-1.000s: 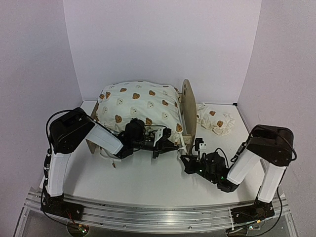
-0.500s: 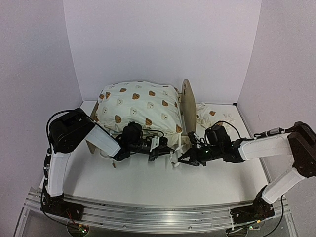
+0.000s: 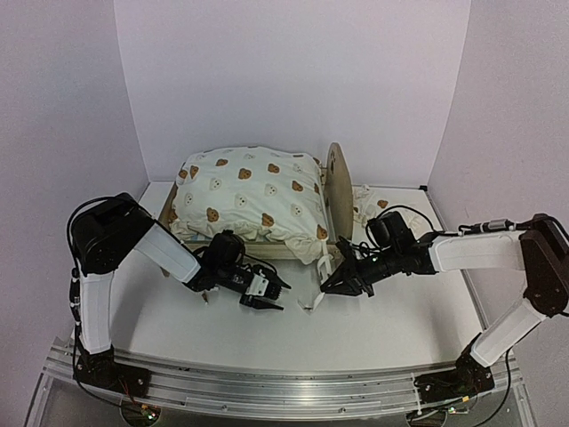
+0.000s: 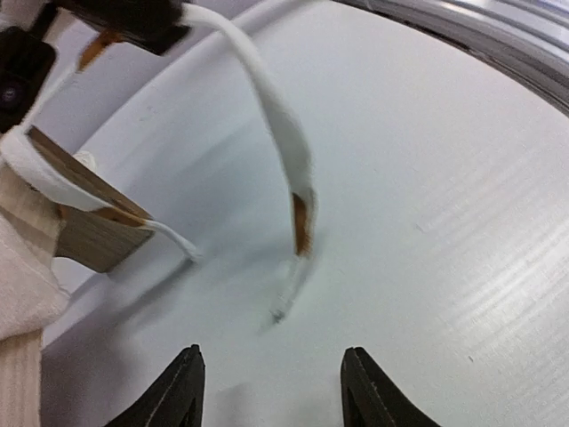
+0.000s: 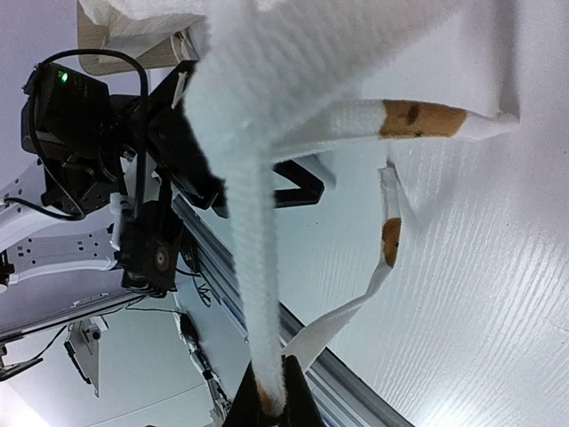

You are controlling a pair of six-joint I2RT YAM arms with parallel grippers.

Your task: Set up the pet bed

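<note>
Cream bear-print duvet (image 3: 244, 191) heaped on wooden pet bed (image 3: 336, 182), tie string (image 5: 253, 267) probably pinched

Noted on the cream fabric duvet (image 3: 244, 191): brown and off-white bear-face print. Behind the right end effector (image 3: 333, 285), the rounded light-wood end board (image 3: 338, 187) is plain pale tan. The white fabric tie string (image 5: 244, 222) in that black end effector carries brown patches. The left end effector (image 4: 271, 356) is black; the flat white desk (image 3: 373, 329) is unpatterned.
</note>
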